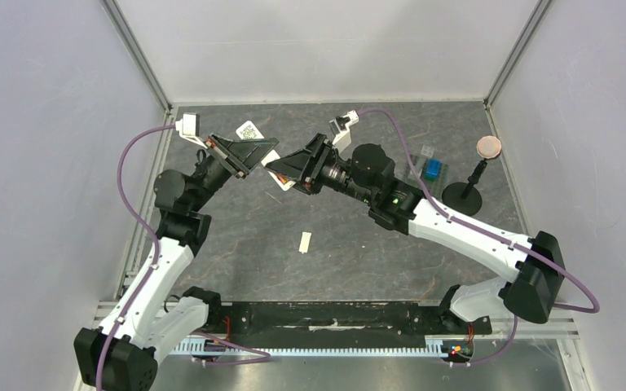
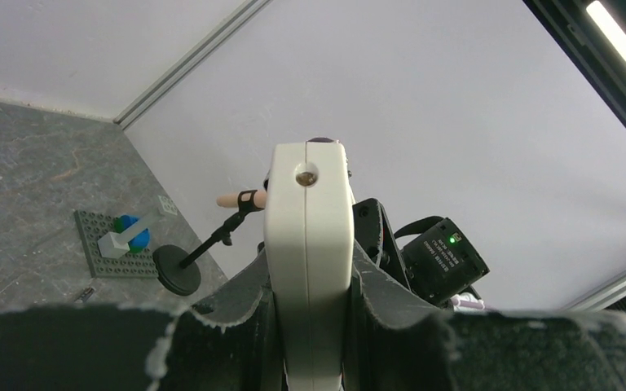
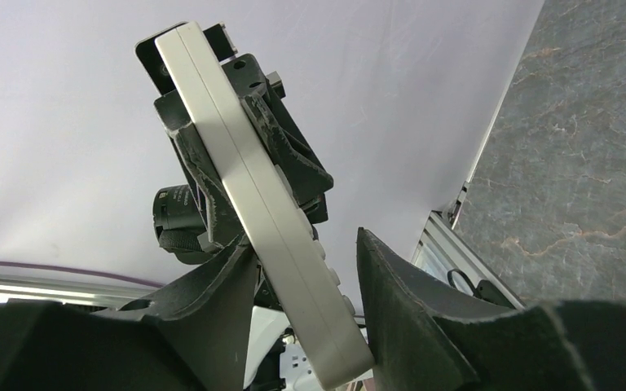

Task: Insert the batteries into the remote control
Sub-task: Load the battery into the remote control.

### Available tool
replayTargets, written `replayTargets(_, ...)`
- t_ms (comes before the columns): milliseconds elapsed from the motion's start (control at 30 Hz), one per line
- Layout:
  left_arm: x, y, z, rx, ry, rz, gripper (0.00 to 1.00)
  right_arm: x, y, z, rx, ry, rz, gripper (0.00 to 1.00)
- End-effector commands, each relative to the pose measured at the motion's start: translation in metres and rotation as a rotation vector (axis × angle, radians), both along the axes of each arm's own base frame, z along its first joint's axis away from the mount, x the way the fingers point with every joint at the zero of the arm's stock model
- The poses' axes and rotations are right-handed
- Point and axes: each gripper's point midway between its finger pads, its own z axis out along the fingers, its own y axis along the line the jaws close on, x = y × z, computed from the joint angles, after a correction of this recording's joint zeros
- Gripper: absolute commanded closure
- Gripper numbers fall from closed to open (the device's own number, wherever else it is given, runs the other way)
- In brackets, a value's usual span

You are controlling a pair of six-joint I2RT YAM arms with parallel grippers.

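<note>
Both arms are up over the far half of the table [image 1: 359,252], meeting in mid-air. The left gripper [image 1: 249,156] pinches the remote control [image 2: 307,244] edge-on, clear of the surface, I'd guess so its back is reachable. The right gripper [image 1: 281,169] has its jaws spread around the remote's lower end, one finger touching, the other apart. The small white cover [image 1: 305,242] lies on the table nearer the bases. Can't pick out the batteries for sure.

Left claw [image 2: 308,319] clamped, right claw [image 3: 303,244] parted, both raised, facing.
</note>
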Motion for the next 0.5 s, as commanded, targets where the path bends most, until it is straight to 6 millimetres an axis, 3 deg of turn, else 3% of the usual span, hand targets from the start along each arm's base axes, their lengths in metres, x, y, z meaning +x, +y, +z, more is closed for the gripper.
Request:
replayTargets(0,-0.005,0.006,0.019,-0.049,-0.040,0.023,0.98,-0.003,-0.005,0.011,0.040,-0.019,0.001,0.56)
replayTargets(200,-0.006,0.008,0.029,-0.127,0.025,-0.001,0.98,-0.004,-0.004,0.000,0.026,-0.013,0.009,0.73)
replayTargets(467,-0.007,0.006,0.041,-0.210,0.054,-0.064,0.98,-0.006,-0.005,-0.012,0.011,-0.016,0.019,0.72)
